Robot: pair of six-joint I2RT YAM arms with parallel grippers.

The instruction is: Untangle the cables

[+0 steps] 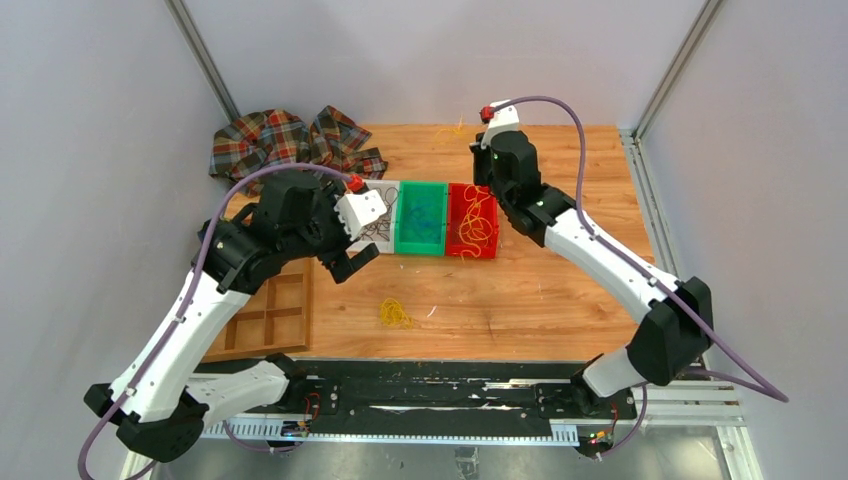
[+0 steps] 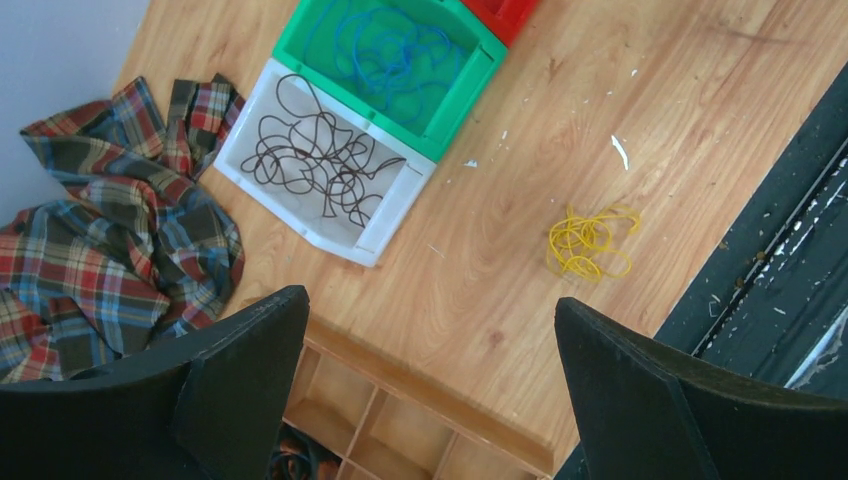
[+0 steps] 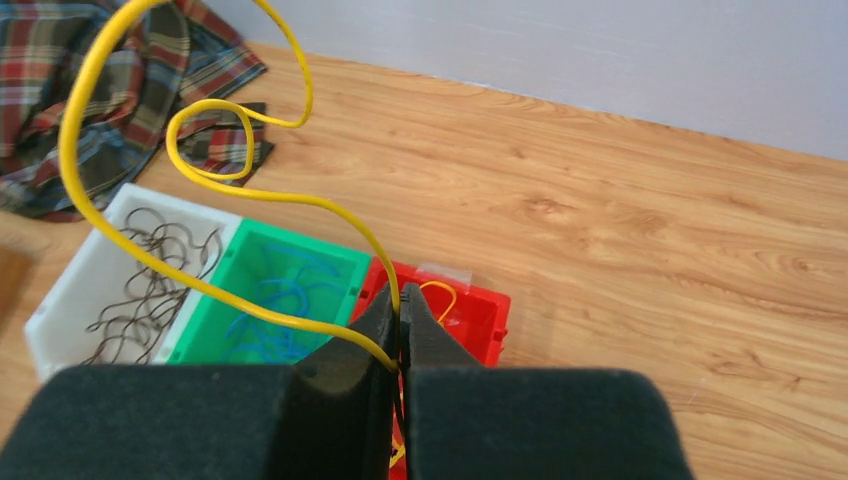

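Note:
My right gripper [image 3: 400,295] is shut on a thin yellow cable [image 3: 230,195] that loops up and to the left above the bins; in the top view it [image 1: 487,185] hovers over the red bin [image 1: 472,222], which holds yellow strands. The green bin [image 1: 420,218] holds blue cables [image 2: 385,55]. The white bin [image 2: 320,165] holds black cables [image 2: 320,160]. A small yellow bunch [image 1: 395,313] lies loose on the table and also shows in the left wrist view [image 2: 590,243]. My left gripper [image 1: 350,262] is open and empty [image 2: 430,300], above the table next to the white bin.
A plaid cloth [image 1: 290,140] lies crumpled at the back left. A wooden compartment tray [image 1: 270,315] sits at the front left, under my left gripper [image 2: 400,400]. A black rail [image 1: 430,395] runs along the near edge. Grey walls enclose the table.

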